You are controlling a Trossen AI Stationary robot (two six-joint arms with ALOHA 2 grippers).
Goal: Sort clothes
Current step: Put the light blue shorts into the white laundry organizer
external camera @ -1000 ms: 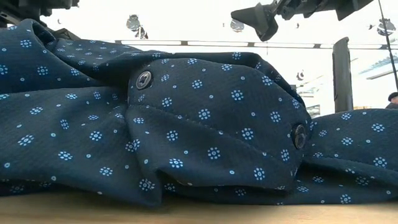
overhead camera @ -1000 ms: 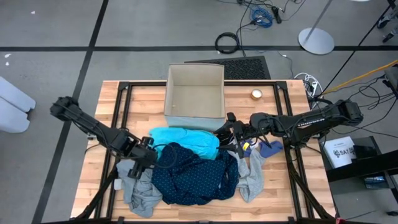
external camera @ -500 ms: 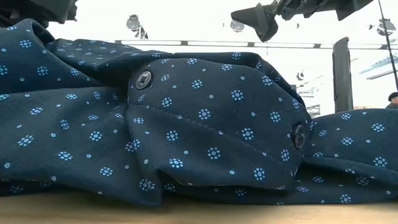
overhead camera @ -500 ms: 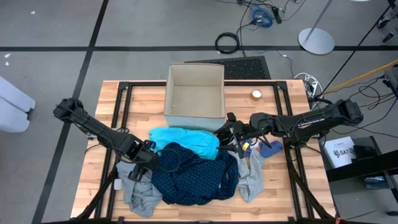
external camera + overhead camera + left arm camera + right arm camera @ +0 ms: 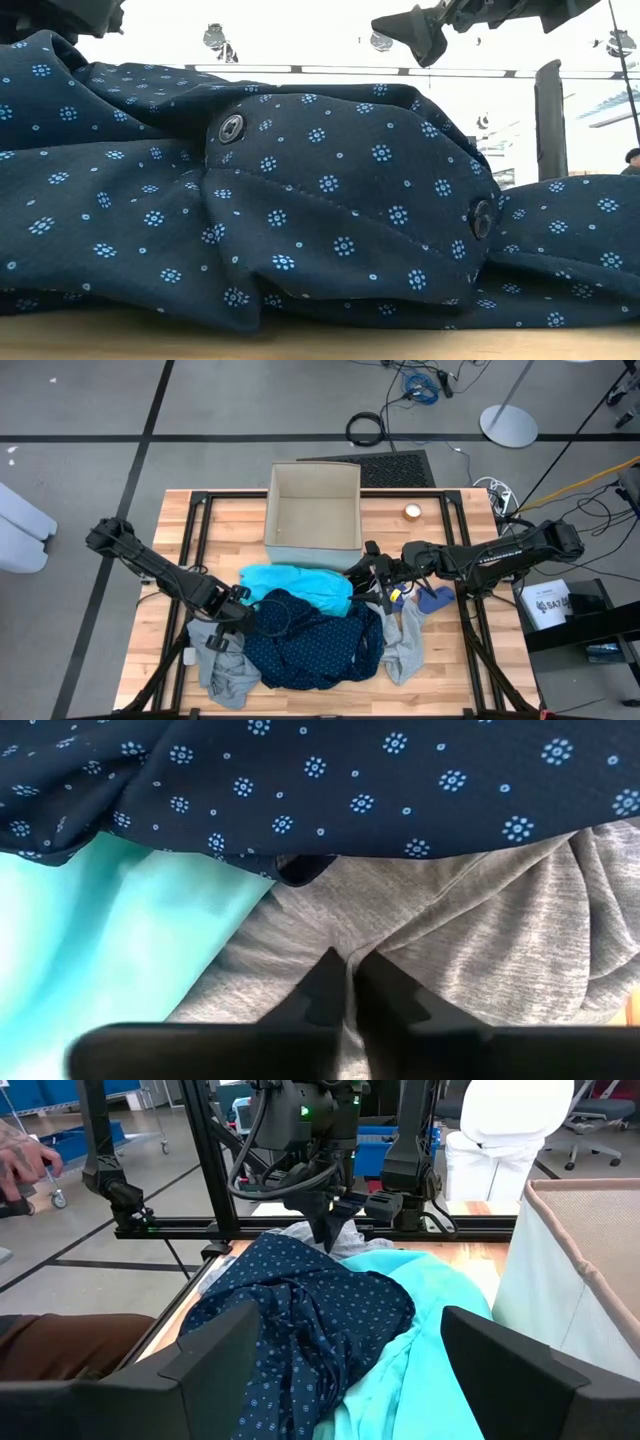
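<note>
The clothes lie heaped on the wooden table [image 5: 440, 520]. A turquoise garment [image 5: 295, 585] lies at the far side, with a navy dotted shirt [image 5: 315, 640] over the middle. One grey garment [image 5: 225, 665] is at the near left, another [image 5: 405, 645] at the right. My left gripper [image 5: 230, 625] points down, shut on the left grey garment [image 5: 480, 950]. My right gripper [image 5: 360, 1380] hangs open above the pile's far right part, touching nothing. My left gripper pinches a raised bit of the grey garment [image 5: 345, 942] between its two fingers [image 5: 385, 990], just beside the navy shirt's edge [image 5: 300, 868]. The fingers come from above, pointing down. The garment lies on the table; one layer or several, I cannot tell.
A beige open box [image 5: 312, 510] stands at the table's far middle. A small round object [image 5: 412, 512] sits to its right, and a small blue piece [image 5: 436, 598] lies under the right arm. Black frame rails [image 5: 200, 540] cross the table. A person's hand [image 5: 25, 1160] shows beyond the table.
My left gripper has closed its fingers on the grey garment at the pile's left edge, after settling slightly onto it. The clothes lie as before.
</note>
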